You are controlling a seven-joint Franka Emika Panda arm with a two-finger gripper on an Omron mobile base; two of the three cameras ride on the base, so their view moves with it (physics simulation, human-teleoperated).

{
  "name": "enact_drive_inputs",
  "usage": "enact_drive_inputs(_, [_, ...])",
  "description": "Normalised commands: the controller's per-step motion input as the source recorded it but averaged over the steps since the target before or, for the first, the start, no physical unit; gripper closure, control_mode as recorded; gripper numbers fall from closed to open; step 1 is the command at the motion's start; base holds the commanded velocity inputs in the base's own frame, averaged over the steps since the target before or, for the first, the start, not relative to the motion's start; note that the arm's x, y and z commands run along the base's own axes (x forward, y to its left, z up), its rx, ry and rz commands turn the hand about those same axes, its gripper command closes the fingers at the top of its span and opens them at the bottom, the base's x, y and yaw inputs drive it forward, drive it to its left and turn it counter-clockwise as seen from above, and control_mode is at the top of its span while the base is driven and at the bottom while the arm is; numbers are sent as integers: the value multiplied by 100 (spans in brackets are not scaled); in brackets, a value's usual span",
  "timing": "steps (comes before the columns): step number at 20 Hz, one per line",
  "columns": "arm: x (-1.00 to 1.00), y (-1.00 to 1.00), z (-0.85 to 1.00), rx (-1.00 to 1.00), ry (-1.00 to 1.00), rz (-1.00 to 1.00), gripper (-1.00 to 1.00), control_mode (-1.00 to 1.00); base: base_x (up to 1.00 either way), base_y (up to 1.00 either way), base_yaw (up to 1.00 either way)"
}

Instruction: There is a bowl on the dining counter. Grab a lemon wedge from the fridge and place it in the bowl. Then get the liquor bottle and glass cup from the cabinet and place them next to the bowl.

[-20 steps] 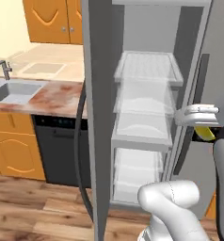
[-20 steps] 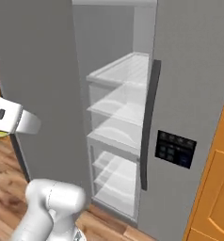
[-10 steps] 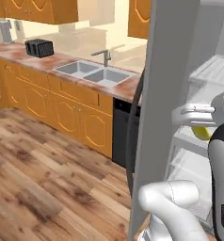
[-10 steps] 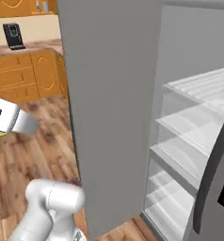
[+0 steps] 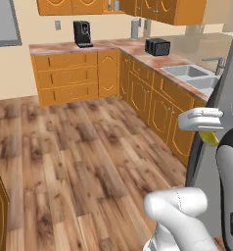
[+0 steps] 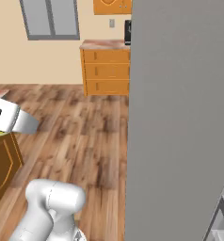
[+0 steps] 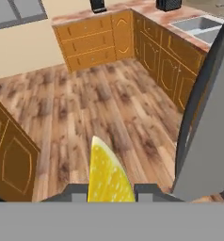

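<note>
one lemon wedge (image 7: 108,178) sat pinched between the two dark tips of the claw (image 7: 110,193), its pointed end aimed at twelve o'clock in the hand view, over the wooden floor (image 7: 109,113). in the left base view the claw (image 5: 210,138) showed at about three o'clock, under the white hand, with a sliver of yellow below it, close against the dark edge of the grey fridge (image 5: 221,127). in the right base view the fridge's open door (image 6: 180,117) stood as a broad grey slab from twelve to five o'clock. orange base cabinets (image 5: 74,78) ran along the far wall, carrying a reddish desk (image 5: 138,51) with a coffee machine (image 5: 81,33), a toaster (image 5: 157,46) and a sink (image 5: 192,73).
</note>
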Motion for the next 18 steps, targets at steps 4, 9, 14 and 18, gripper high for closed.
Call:
enact_drive_inputs(4, [0,0,0,0,0,0,100,100,3,0,81])
enact_drive_inputs(9, [0,0,0,0,0,0,100,100,10,0,78])
enact_drive_inputs(14, [0,0,0,0,0,0,100,100,15,2,74])
enact_drive_inputs(18, [0,0,0,0,0,0,100,100,24,11,71])
